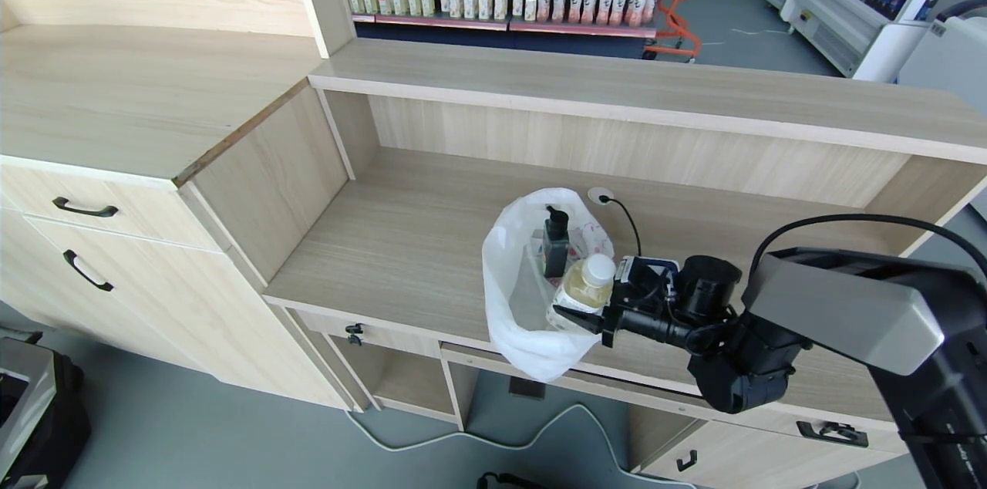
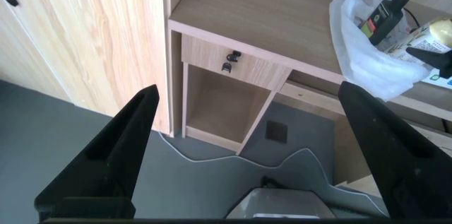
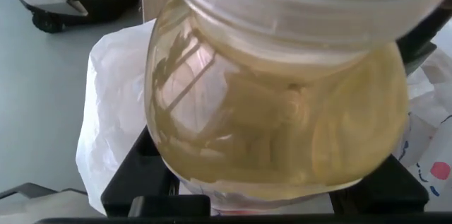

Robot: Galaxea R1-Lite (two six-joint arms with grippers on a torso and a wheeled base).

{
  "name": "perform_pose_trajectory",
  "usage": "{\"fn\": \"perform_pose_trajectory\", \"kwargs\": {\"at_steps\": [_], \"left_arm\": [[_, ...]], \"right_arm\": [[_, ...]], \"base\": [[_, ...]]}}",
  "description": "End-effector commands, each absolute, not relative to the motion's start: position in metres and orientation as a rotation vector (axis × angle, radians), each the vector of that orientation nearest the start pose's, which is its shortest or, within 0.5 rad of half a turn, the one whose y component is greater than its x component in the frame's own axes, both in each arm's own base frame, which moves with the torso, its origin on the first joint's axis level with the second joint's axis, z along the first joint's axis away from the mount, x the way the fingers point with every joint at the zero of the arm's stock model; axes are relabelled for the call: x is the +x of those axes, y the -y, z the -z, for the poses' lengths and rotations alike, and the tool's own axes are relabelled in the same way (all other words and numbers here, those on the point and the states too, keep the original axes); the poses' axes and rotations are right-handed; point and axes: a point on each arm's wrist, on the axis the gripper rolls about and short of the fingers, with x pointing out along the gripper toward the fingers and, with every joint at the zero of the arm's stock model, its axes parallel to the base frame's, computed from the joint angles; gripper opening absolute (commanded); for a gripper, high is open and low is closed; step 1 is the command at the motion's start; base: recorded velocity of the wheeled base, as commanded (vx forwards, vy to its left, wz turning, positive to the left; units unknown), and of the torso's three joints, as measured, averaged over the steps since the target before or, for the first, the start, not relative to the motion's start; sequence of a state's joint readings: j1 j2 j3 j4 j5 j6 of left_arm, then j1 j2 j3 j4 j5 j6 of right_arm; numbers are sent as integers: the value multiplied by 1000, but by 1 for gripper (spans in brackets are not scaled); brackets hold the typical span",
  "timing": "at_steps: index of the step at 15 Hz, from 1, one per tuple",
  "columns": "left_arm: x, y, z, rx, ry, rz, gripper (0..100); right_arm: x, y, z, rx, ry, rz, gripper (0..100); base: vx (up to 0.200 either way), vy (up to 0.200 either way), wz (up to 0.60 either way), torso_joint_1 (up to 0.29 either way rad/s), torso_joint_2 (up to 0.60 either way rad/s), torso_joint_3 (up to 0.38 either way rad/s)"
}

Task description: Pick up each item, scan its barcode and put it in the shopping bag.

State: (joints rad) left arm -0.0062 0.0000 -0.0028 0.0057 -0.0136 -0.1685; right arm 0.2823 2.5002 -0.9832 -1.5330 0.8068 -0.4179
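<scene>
The right claw (image 1: pixel 597 317) is closed on a clear plastic bottle of pale yellow liquid with a white cap (image 1: pixel 580 290). Its black fingers (image 3: pixel 141 181) press the lower body from the right. The bottle sits at the claw's tip, in the mouth of the open white plastic shopping bag (image 1: pixel 509 296) near the front edge of the light wood table (image 1: pixel 401 242). Its long axis is close to upright and slightly tilted. The cap points up and toward the far right, and the base points down into the bag. A black pump bottle (image 1: pixel 555 242) stands in the bag just beyond it. The left claw (image 2: pixel 248 93) is spread wide, holds nothing, and hangs over the grey floor left of the bag.
</scene>
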Motion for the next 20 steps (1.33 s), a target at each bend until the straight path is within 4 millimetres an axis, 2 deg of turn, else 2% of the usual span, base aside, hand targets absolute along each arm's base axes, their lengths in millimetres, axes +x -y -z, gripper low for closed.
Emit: {"fn": "perform_pose_trajectory", "kwargs": {"at_steps": [1, 4, 11, 12, 16, 20], "left_arm": [[-23, 0, -76, -169, -5, 20, 100], [-23, 0, -76, -169, -5, 20, 100], [-23, 0, -75, -169, -6, 20, 100], [-23, 0, -76, -169, -5, 20, 100], [-23, 0, -76, -169, -5, 20, 100], [-23, 0, -76, -169, -5, 20, 100]], "right_arm": [[397, -129, -2, -377, 221, -1065, 0], [393, -119, 4, -366, 175, -1053, 0], [392, -123, 0, -366, 182, -1061, 0], [392, -123, -3, -365, 187, -1060, 100], [390, -122, -22, -352, 184, -1058, 100], [371, -118, -78, -266, 208, -1054, 100]], "base": [[0, 0, 0, 0, 0, 0], [0, 0, 0, 0, 0, 0], [0, 0, 0, 0, 0, 0], [0, 0, 0, 0, 0, 0], [0, 0, 0, 0, 0, 0], [0, 0, 0, 0, 0, 0]]}}
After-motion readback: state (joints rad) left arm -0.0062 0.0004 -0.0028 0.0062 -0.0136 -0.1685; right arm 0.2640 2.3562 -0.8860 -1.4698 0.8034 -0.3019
